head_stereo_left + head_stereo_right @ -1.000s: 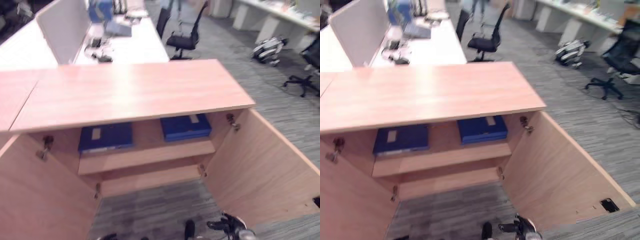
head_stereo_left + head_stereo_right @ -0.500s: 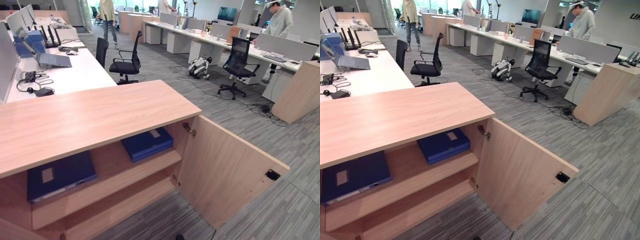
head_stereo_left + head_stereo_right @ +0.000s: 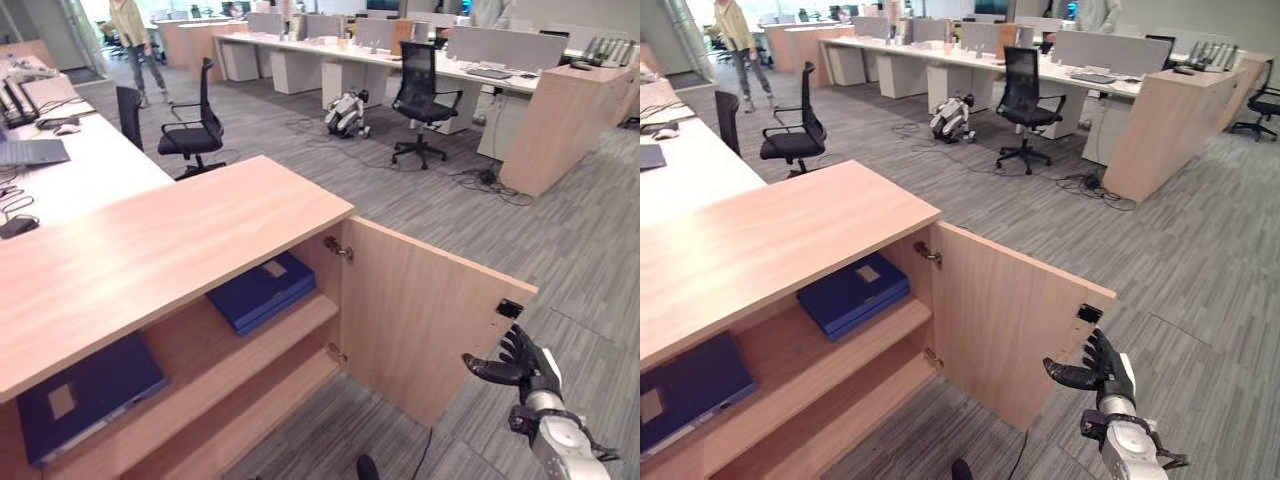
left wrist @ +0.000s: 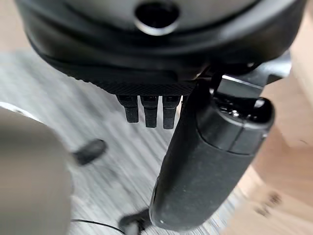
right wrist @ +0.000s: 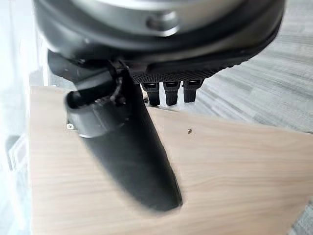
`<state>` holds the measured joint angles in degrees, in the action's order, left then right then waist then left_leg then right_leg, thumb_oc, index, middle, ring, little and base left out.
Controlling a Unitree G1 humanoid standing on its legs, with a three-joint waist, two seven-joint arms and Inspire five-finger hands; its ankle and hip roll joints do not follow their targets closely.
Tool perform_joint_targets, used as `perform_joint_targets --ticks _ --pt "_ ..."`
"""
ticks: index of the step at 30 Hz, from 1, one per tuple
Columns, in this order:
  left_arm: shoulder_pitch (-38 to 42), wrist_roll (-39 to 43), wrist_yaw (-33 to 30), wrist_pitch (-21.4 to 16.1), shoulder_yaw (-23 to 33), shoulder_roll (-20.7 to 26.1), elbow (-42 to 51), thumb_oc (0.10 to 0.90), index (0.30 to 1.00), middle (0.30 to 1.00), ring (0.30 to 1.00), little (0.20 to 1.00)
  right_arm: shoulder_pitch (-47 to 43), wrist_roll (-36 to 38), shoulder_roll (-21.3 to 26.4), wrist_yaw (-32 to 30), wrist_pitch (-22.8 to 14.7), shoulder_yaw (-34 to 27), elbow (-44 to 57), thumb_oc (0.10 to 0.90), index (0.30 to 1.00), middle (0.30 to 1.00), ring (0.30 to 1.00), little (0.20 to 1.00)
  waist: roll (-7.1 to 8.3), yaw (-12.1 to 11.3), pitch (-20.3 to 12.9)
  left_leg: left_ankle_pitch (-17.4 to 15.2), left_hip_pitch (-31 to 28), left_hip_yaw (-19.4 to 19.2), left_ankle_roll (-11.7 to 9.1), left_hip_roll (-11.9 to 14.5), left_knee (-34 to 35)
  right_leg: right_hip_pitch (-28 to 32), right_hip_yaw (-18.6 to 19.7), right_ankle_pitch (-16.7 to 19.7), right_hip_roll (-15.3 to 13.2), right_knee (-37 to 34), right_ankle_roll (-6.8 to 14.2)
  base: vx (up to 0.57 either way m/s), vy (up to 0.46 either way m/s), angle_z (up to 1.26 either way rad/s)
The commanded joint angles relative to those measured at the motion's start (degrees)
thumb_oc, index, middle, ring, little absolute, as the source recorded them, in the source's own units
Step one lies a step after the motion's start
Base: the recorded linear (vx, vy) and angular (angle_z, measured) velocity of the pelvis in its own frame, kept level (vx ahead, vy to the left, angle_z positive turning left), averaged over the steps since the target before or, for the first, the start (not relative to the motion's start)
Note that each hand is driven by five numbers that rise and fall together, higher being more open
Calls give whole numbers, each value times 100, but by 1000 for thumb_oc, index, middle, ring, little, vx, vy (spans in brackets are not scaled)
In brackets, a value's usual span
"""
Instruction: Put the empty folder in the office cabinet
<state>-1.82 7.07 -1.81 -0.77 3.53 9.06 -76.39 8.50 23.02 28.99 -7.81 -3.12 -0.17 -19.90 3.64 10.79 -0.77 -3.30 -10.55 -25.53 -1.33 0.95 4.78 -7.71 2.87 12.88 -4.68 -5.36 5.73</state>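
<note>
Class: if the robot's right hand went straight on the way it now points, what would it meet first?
Most likely the open cabinet door: the right hand is raised just beside its outer edge, fingers reaching toward the panel. Depth is hard to judge.

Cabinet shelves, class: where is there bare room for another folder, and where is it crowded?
The upper shelf holds two blue folders: the left folder and the right folder. Bare wood lies between them, the widest free patch there. The lower shelf looks bare along its visible length. The right hand hovers by the open door.
</note>
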Motion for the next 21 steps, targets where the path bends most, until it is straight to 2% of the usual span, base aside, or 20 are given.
perform_joint_targets --ticks 1,4,12,16,17,21 --pt "164 -165 66 -129 90 371 -212 800 900 900 900 900 -673 -207 231 1189 -452 522 1222 800 900 900 900 900 119 -297 140 -500 357 727 262 -106 -376 283 -208 -758 0 360 402 -9 -21 20" --pt "74 -253 93 -130 83 391 -233 800 900 900 900 900 -839 -93 342 1428 -464 843 1544 800 900 900 900 900 132 -413 134 -489 375 768 247 -99 -374 310 -271 -782 -11 349 397 1 -2 3" --pt "-78 -299 93 -154 10 396 -230 800 900 900 900 900 -1567 568 263 1430 -635 1163 1799 800 900 900 900 900 141 -671 148 -460 420 897 235 -108 -366 372 -428 -835 -56 365 383 -5 1 2" --pt "-105 -257 83 -178 16 388 -192 800 900 900 900 900 -1646 1148 63 1623 -724 1354 2147 800 900 900 900 900 140 -722 160 -439 437 931 230 -107 -374 386 -470 -847 -71 374 370 -11 13 -6" --pt "-117 -231 49 -211 0 383 -164 800 900 900 900 900 -1673 1521 -176 1765 -788 1607 2386 800 900 900 900 900 144 -753 171 -430 453 951 229 -108 -387 394 -502 -857 -75 380 366 -20 18 -14" --pt "-135 -146 3 -257 -43 360 26 800 900 900 900 900 -1848 1739 -559 1938 -670 2406 2628 800 900 900 900 900 172 -835 192 -432 483 1014 232 -109 -436 428 -561 -878 -99 411 355 -28 27 -20"
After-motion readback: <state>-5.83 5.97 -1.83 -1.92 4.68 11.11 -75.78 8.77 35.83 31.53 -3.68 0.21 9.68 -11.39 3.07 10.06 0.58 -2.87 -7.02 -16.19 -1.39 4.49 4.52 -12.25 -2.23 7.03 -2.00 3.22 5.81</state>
